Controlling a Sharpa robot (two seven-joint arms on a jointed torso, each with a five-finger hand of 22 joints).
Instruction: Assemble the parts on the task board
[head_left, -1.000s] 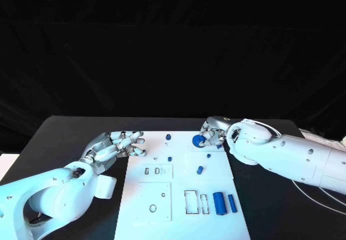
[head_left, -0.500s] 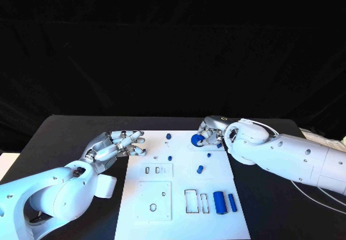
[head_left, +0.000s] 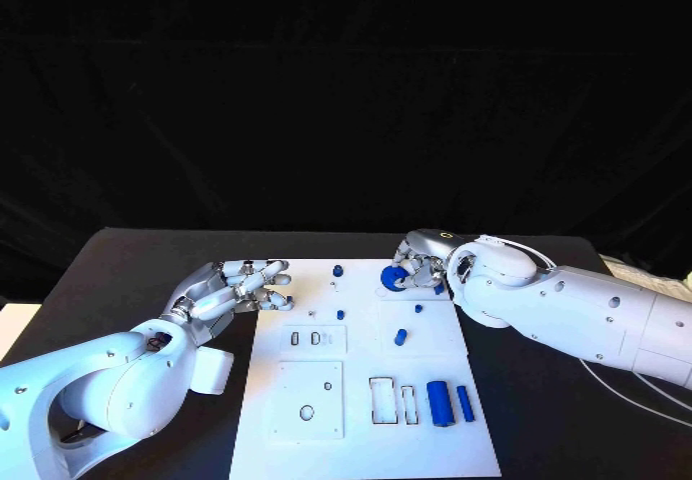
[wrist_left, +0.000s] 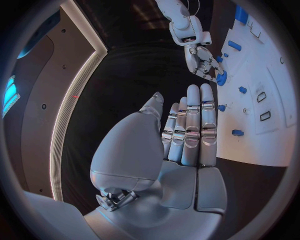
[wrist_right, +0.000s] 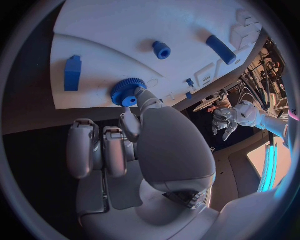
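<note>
Left hand (head_left: 231, 288) sits at the left edge of the task board (head_left: 361, 420), fingers stretched out and slightly apart, holding nothing; the left wrist view shows the same hand (wrist_left: 187, 130) flat and bare, with the board lying off beyond its fingertips.

Moving right across the board, a small blue peg (head_left: 338, 271) stands near the far edge, two more small blue parts (head_left: 401, 338) lie nearer the middle, and a pair of blue cylinders (head_left: 438, 405) lie side by side toward the near right corner, their long axes running away from the robot.

Farther right, at the board's far right corner, the right hand (head_left: 418, 272) is closed on the blue gear (head_left: 394, 279). In the right wrist view the fingertips (wrist_right: 145, 100) pinch the gear (wrist_right: 128, 92) at its rim, while the remaining fingers curl in beside the palm. The gear lies directly ahead of the fingertips, and its toothed face seems to rest on or just over the white surface; I cannot tell whether it is fully seated.

The relation that matters, as I judge it, is that the gear is at the right hand's own tips and well apart from the left hand, so any seating or turning belongs to the right arm.
</note>
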